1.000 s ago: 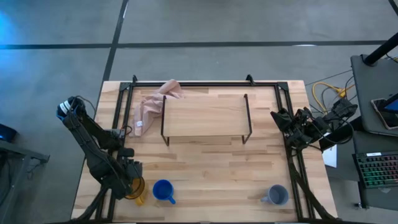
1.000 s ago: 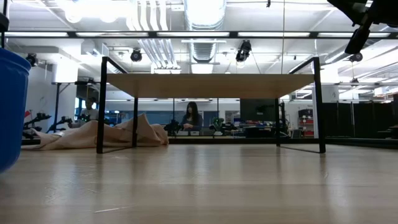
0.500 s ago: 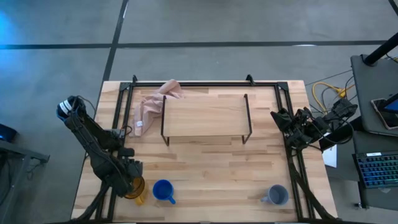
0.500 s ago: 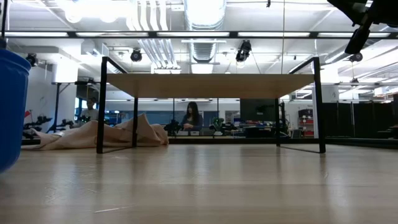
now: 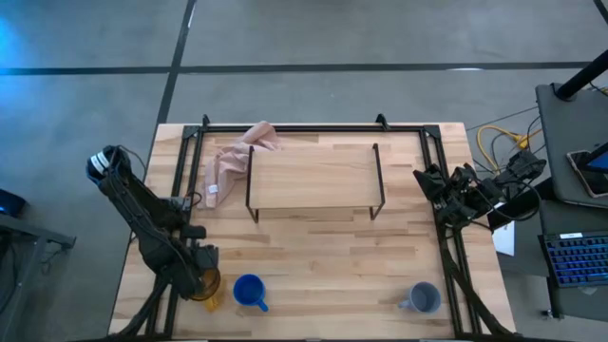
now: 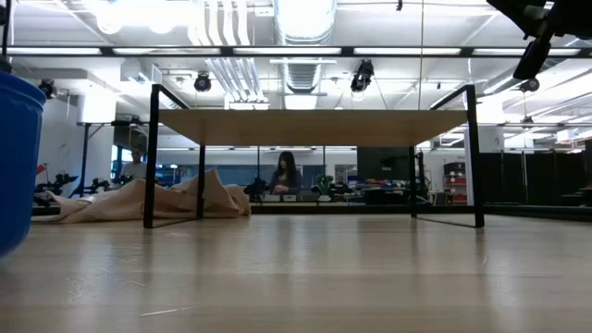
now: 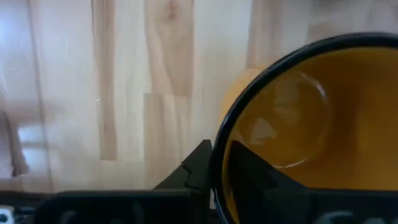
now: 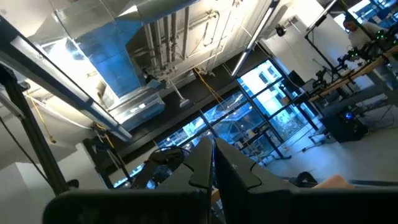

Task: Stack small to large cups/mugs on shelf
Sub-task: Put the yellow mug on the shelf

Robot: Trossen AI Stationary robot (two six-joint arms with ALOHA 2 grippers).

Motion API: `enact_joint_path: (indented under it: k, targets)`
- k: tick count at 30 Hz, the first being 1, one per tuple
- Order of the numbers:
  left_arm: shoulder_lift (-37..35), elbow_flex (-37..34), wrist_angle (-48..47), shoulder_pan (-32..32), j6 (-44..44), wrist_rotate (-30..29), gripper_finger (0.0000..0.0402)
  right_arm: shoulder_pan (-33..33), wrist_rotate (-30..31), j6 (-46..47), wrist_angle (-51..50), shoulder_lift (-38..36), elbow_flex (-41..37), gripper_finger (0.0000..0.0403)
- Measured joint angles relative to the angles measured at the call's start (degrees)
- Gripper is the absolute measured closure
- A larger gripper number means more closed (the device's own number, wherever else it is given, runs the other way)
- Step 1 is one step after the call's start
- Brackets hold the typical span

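The yellow mug [image 5: 205, 286] stands upright near the table's front left corner, with my left gripper [image 5: 199, 277] above it, pointing down and shut on its wall. In the left wrist view the mug's black-rimmed hollow [image 7: 311, 118] fills the right half. The blue mug [image 5: 249, 292] stands just right of it and shows at the low view's left edge [image 6: 14, 157]. At the front right stands the grey mug [image 5: 423, 298]. Behind them, mid-table, is the wood-topped shelf [image 5: 313, 177] on black wire legs. My right gripper [image 8: 212, 151] is shut at the table's right edge, pointing up into the room. My left gripper has the yellow mug's wall at the rim [image 7: 217, 134] between its two fingers, one finger [image 7: 249, 168] inside the mug and the other [image 7: 200, 165] outside. The fingers come from above, pointing down. The mug stands upright on the table.
A pink cloth [image 5: 231, 161] lies crumpled at the shelf's far left corner. Black frame rails [image 5: 182, 171] run along the table's left, right and far sides. Bare wood [image 5: 332, 275] lies between the blue and grey mugs in front of the shelf.
My left gripper has sunk a little onto the yellow mug, which has kept its place on the table.
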Motion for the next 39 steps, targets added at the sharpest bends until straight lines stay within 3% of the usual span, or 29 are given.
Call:
enact_joint_path:
  k: [11,17,20,26,33,39]
  targets:
    - [-2.1,1.5,0.0,1.0,2.5,0.7,0.0397,0.0,0.0,1.2,0.0,0.0,0.0,0.0392]
    - [-6.1,10.9,-14.1,7.5,9.4,0.5,0.0401,0.0,0.0,4.0,-0.2,0.0,0.0,0.0392]
    - [-6.8,17.2,-21.3,13.3,17.0,0.8,0.0401,0.0,0.0,4.0,-0.8,0.0,0.0,0.0392]
    - [-3.1,32.8,-25.9,27.7,35.0,-0.7,0.0401,0.0,0.0,8.8,-5.7,0.0,0.0,0.0392]
    - [6.2,51.5,-28.0,42.5,56.2,-3.5,0.0401,0.0,0.0,16.1,-10.8,1.6,0.0,0.0392]
    - [14.3,61.1,-27.7,52.1,73.7,-4.4,0.0401,0.0,0.0,17.7,-10.4,4.3,0.0,0.0392]
